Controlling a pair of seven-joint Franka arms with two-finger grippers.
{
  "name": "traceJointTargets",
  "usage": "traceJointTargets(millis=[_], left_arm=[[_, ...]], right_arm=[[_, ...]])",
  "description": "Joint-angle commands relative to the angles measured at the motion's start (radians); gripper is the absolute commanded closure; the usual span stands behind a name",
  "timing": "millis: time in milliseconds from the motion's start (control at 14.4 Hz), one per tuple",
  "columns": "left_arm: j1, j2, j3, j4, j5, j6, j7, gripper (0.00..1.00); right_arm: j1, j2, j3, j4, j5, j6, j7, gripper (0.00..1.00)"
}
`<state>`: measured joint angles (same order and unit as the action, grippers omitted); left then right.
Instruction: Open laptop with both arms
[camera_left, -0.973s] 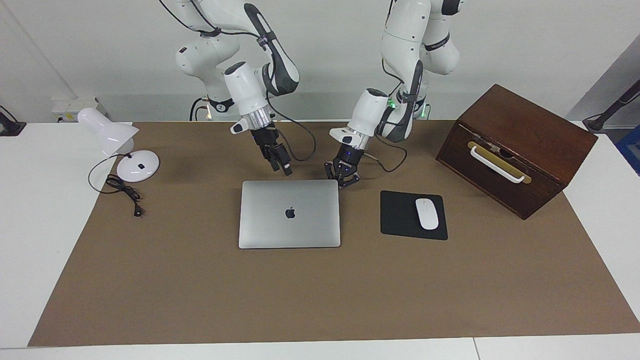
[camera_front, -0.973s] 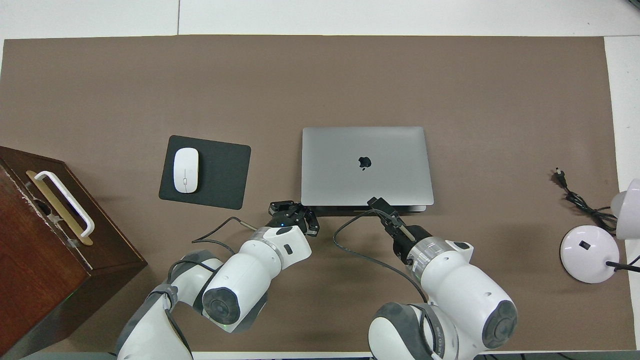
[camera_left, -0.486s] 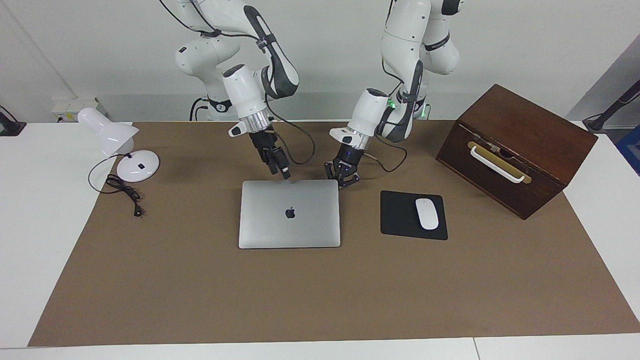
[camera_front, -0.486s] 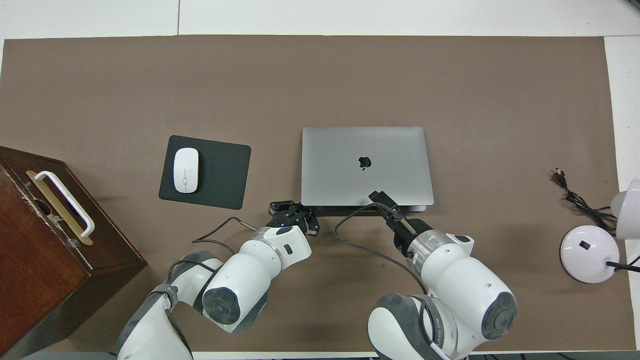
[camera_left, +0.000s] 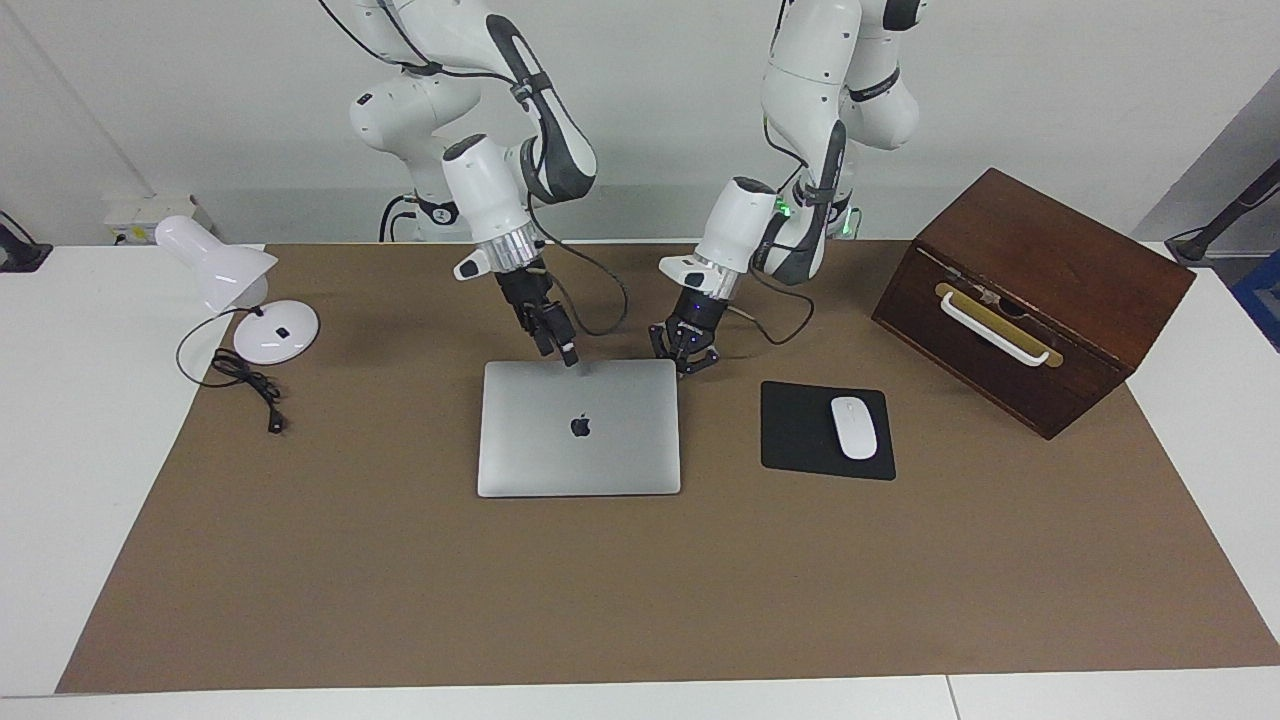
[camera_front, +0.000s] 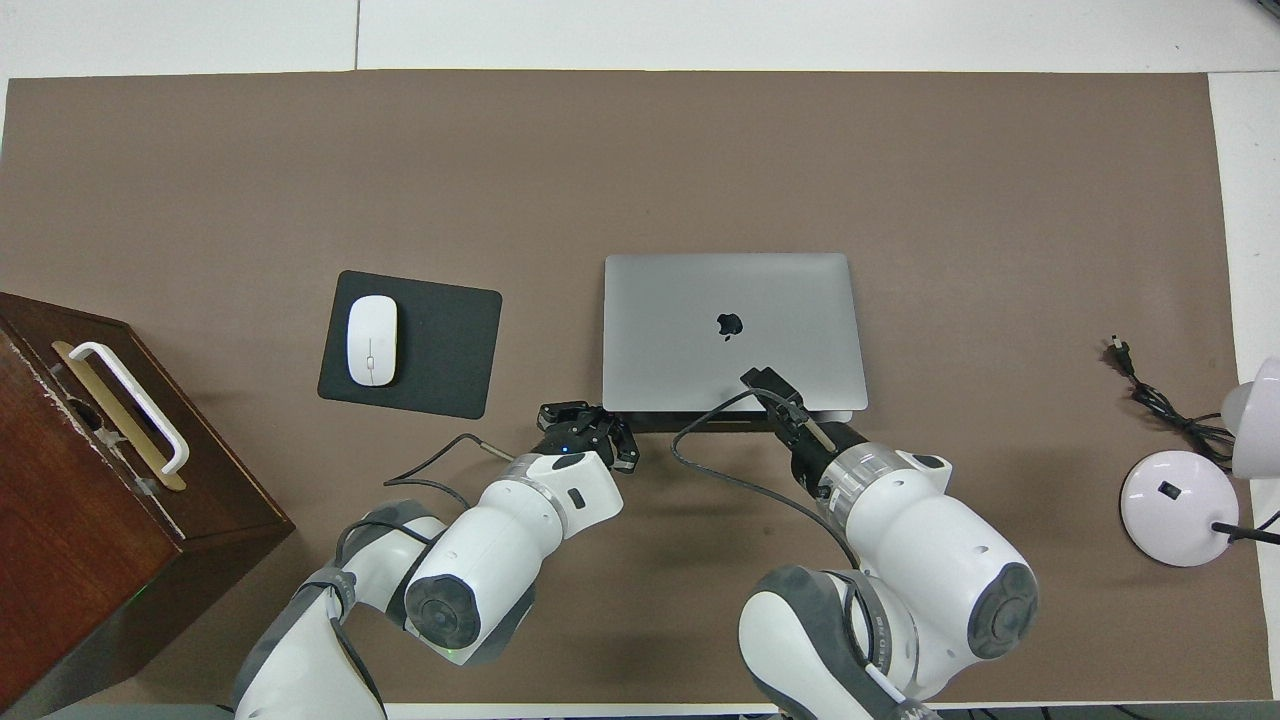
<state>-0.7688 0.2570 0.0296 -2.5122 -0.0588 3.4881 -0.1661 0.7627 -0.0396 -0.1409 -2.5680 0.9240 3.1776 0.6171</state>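
The counter (camera_left: 640, 600) is carrying a brown mat, with the wooden box (camera_left: 1030, 300) sitting at the left arm's end. The laptop (camera_left: 579, 428) is sitting partly open mid-mat, beside the mouse pad (camera_left: 800, 430). The left pincer (camera_left: 686, 362), its tips pressed together, is resting at the laptop's corner nearest the robots. The right pincer (camera_left: 568, 353) is hovering over the lid's near edge; whether it is spread I cannot tell.
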Motion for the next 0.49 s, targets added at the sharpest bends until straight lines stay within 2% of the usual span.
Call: traceJointTargets(millis=[0,417], left_arm=[[-0.024,0.056,0.018,0.026,-0.013,0.014,0.005,1.00],[-0.026,0.057,0.018,0.026,-0.013,0.014,0.008,1.00]], right_arm=[[-0.020,0.038,0.006,0.043,0.036,-0.025,-0.060,0.00],[-0.043,0.058,0.006,0.074,0.036,-0.031,-0.074,0.00]])
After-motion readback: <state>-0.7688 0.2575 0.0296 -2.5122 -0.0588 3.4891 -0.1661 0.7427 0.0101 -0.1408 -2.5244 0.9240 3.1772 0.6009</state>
